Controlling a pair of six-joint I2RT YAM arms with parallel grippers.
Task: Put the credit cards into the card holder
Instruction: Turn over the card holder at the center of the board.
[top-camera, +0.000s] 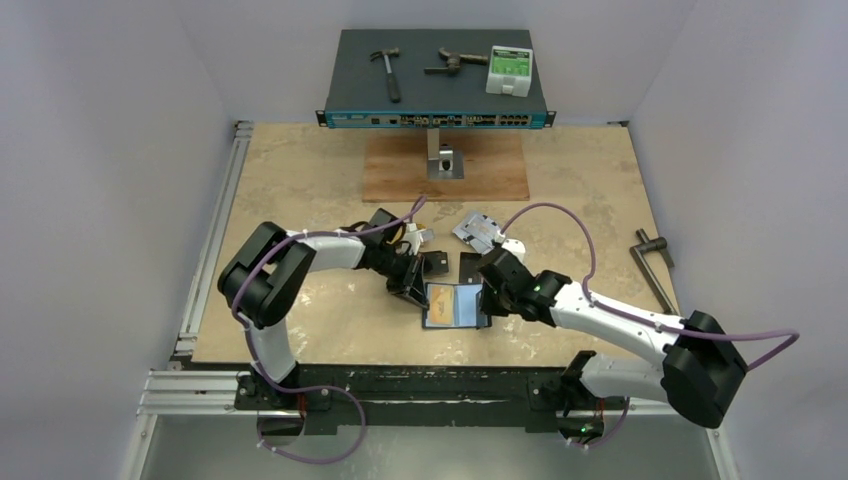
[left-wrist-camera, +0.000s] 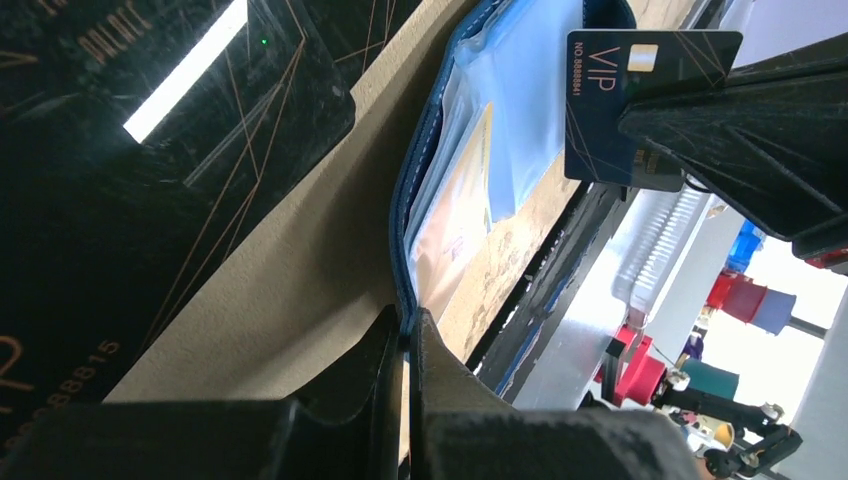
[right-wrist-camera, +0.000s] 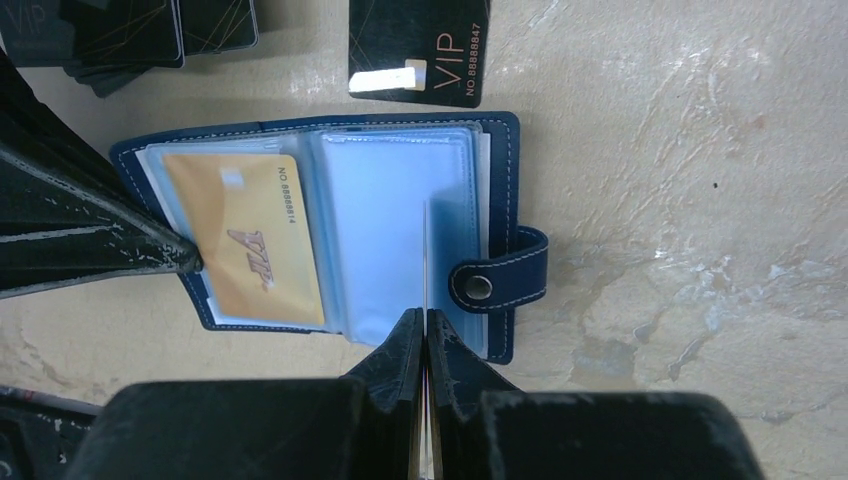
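The navy card holder (top-camera: 455, 306) lies open on the table, its clear sleeves up. A gold card (right-wrist-camera: 245, 240) sits in its left sleeve. My left gripper (left-wrist-camera: 405, 328) is shut on the card holder's left edge (left-wrist-camera: 420, 200); in the right wrist view its fingers (right-wrist-camera: 110, 245) pinch that edge. My right gripper (right-wrist-camera: 422, 318) is shut on a dark VIP card (left-wrist-camera: 640, 100), held edge-down over the right sleeve (right-wrist-camera: 400, 230) beside the snap tab (right-wrist-camera: 500, 275). A black card (right-wrist-camera: 420, 50) and a stack of black cards (right-wrist-camera: 130, 35) lie just behind the holder.
Silver-grey cards (top-camera: 478, 232) lie behind the black ones. A wooden board (top-camera: 445, 168) and a network switch (top-camera: 437, 85) carrying a hammer (top-camera: 388, 70) stand at the back. A hammer-like metal tool (top-camera: 652, 262) lies at the right.
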